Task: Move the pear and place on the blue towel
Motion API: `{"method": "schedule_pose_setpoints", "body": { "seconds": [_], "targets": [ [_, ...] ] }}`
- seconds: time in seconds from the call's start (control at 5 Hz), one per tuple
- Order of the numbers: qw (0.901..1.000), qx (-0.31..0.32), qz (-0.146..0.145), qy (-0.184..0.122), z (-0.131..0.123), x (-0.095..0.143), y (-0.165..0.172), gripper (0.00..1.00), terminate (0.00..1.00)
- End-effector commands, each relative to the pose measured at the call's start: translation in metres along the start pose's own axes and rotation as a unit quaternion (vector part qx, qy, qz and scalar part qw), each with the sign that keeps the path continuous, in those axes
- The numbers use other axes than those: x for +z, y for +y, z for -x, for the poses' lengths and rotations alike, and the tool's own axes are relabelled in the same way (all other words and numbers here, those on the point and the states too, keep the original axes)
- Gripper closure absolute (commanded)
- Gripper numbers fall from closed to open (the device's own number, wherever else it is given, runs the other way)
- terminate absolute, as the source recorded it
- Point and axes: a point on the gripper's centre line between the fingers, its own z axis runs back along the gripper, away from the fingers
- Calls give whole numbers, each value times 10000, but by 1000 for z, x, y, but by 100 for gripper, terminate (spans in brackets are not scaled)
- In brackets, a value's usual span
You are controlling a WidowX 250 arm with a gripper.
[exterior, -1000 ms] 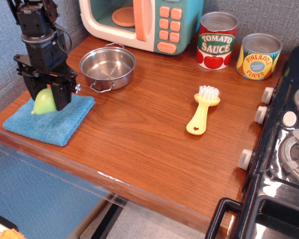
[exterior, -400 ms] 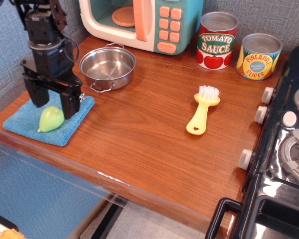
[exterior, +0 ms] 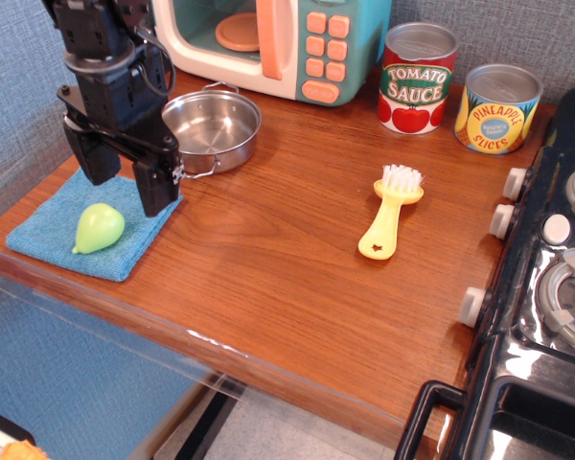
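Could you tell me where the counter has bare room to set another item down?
The widest bare patch lies between the blue towel and the yellow brush, toward the front edge. It is crowded along the back: steel pot, microwave, cans.

Boxy black arm [exterior: 110, 72], two-fingered hand [exterior: 126, 182]

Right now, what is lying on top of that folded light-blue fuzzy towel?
A small light-green plastic pear lies on its side on the folded light-blue terry towel. The black gripper hangs open above it, hiding the towel's back edge.
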Motion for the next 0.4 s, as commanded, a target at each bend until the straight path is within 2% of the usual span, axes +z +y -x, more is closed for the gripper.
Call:
{"method": "schedule_pose_setpoints", "body": {
  "seconds": [0.0, 0.2],
  "targets": [
    [9999, -60, -51, -127, 22, 10, -6, 0, 0],
    [9999, -60, -51, -127, 22, 10, -6, 0, 100]
  ]
}}
